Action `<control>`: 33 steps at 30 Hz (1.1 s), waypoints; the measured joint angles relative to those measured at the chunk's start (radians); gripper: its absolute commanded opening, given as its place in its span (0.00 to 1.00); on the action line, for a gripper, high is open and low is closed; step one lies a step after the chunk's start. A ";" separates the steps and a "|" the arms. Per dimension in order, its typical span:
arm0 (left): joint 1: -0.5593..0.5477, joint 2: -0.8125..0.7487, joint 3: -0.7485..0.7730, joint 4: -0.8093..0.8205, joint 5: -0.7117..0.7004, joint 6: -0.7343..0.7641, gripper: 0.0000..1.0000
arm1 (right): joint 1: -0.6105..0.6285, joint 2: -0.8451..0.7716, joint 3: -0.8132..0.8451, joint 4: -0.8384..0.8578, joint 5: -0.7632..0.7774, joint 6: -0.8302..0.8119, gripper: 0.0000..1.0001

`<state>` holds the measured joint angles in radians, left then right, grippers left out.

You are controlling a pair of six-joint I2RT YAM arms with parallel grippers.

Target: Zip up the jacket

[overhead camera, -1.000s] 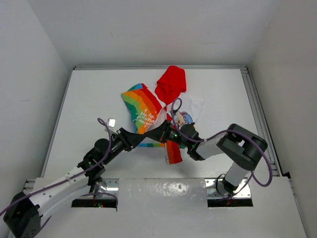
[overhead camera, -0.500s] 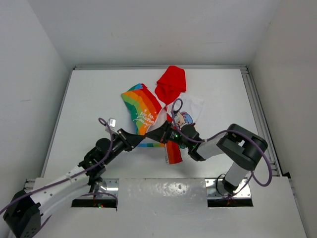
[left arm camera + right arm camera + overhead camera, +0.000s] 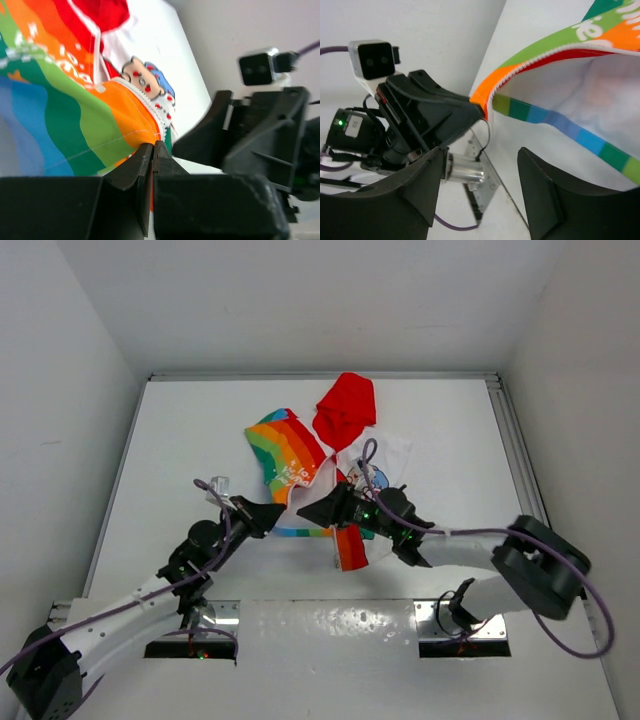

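Holding the orange bottom corner of the jacket [image 3: 290, 455]: my left gripper [image 3: 152, 148], jaws shut flat on the fabric where the white zipper teeth [image 3: 145, 97] end, with the rainbow panel fanning away beyond the tips. Right gripper [image 3: 482, 155]: jaws apart, nothing between them. The pinched corner sits just beyond their gap, and the striped hem [image 3: 560, 125] runs off past one finger. I read the two grippers as facing tip to tip, near each other but not touching. The jacket lies unzipped on the white table [image 3: 180, 440], white lining showing. Its red hood [image 3: 345, 405] is at the end farthest from both sets of jaws. The cartoon print [image 3: 145, 80] is just past the left tips.
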<state>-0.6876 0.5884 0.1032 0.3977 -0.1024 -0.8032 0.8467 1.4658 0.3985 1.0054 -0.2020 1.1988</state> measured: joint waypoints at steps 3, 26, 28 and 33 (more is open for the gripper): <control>0.000 -0.001 0.000 0.059 -0.028 0.074 0.00 | 0.000 -0.148 -0.001 -0.183 0.044 -0.103 0.68; 0.000 0.080 0.000 0.286 0.045 0.313 0.00 | 0.000 0.014 0.289 -0.376 0.032 -0.217 0.57; 0.000 0.080 -0.002 0.280 0.041 0.320 0.00 | 0.000 0.026 0.296 -0.364 0.023 -0.204 0.54; 0.001 0.084 -0.003 0.276 0.038 0.329 0.00 | 0.000 0.037 0.298 -0.334 0.013 -0.185 0.39</control>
<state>-0.6868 0.6720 0.1001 0.6735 -0.0647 -0.4744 0.8471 1.5032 0.6964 0.6712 -0.1886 1.0134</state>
